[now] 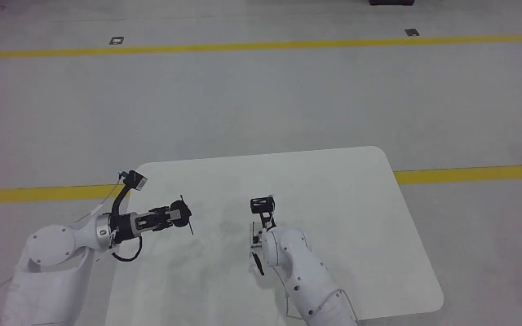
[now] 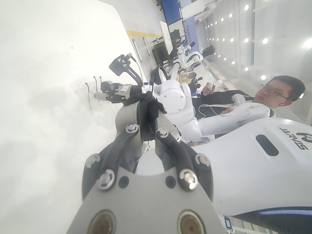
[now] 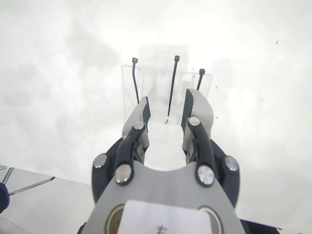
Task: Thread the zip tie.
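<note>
Resting flat on a clear plate [image 3: 156,86], three black zip ties [image 2: 88,93] lie side by side just ahead of the right gripper [image 3: 168,96], heads pointing away from it. Each is a thin, straight plastic strip with a small square head. The plate is a transparent rectangle with straight edges, set on the matte white table [image 1: 342,212], which has rounded corners.

The right gripper's jaws stand about half open and hold nothing. Its fingers [image 3: 143,109] are smooth grey metal with black ribbed pads on the inner faces. The middle zip tie [image 3: 172,83] lies on the line between the jaws, its tail tip reaching in between the fingertips. Each outer tie's tail passes out of sight behind one fingertip. A small dark fragment [image 3: 166,121] lies on the plate between the jaws.

The left gripper [image 2: 146,105] stands well off to one side of the right gripper's jaws. Its own jaws are closed on a black bunched item [image 2: 147,97], irregular in shape, which projects past the fingertips; what it is cannot be told.

Ahead of the plate's far edge, plain white table surface runs on. The table's edge lies behind the right gripper's base.
</note>
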